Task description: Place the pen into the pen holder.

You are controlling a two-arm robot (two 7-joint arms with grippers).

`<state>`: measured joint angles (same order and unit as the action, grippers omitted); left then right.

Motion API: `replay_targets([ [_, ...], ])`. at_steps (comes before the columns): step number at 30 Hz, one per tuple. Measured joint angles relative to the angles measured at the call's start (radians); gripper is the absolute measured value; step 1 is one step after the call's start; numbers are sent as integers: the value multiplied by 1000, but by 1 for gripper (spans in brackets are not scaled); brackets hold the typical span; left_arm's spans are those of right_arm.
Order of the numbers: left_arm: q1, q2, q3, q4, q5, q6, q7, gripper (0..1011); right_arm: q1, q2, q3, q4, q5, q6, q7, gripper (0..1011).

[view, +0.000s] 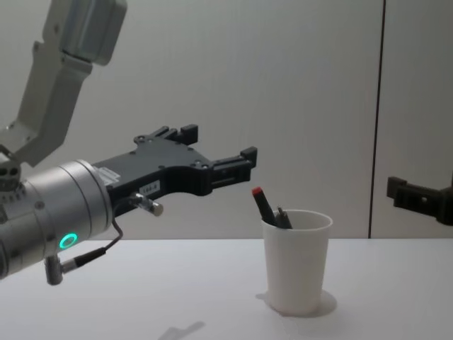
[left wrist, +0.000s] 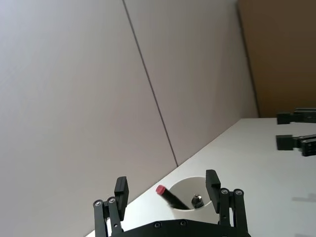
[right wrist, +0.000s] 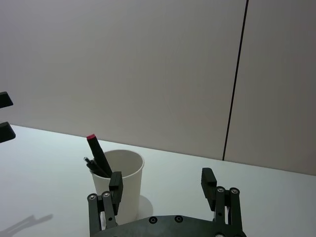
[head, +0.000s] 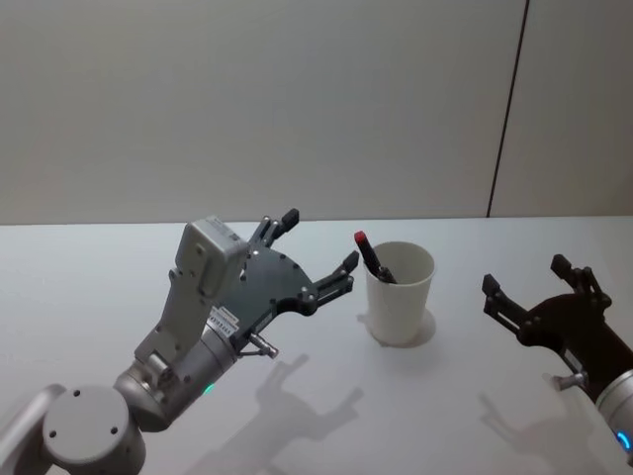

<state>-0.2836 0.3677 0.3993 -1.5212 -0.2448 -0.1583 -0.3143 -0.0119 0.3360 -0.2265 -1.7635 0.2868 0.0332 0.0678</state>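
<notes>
Pen (head: 372, 256) stands in pen holder (head: 399, 295), beside open left tool (head: 318, 255).

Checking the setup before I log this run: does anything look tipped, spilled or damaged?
Nothing stands out. The pen holder stands upright on the table, with the red-tipped marker and a dark pen leaning inside. The left pincer and the right pincer are both open and empty.

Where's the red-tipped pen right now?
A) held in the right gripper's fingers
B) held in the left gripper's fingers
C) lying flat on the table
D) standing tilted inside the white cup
D: the red-tipped pen leans inside the pen holder, its red end above the rim, while the left gripper and right gripper are both open and hold nothing.
</notes>
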Motion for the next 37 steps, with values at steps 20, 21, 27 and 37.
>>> replay_targets([
  [20,41,13,48,-90,38,148,261,1000,-3,1,1,-3,0,1,-1,1001],
  [21,42,13,50,-93,39,152,268,1000,-3,1,1,-3,0,1,-1,1001],
  [27,47,15,55,-104,44,170,299,1000,-3,1,1,-3,1,1,-1,1002],
  [37,47,15,56,-106,45,172,303,1000,-3,1,1,-3,1,1,-1,1001],
])
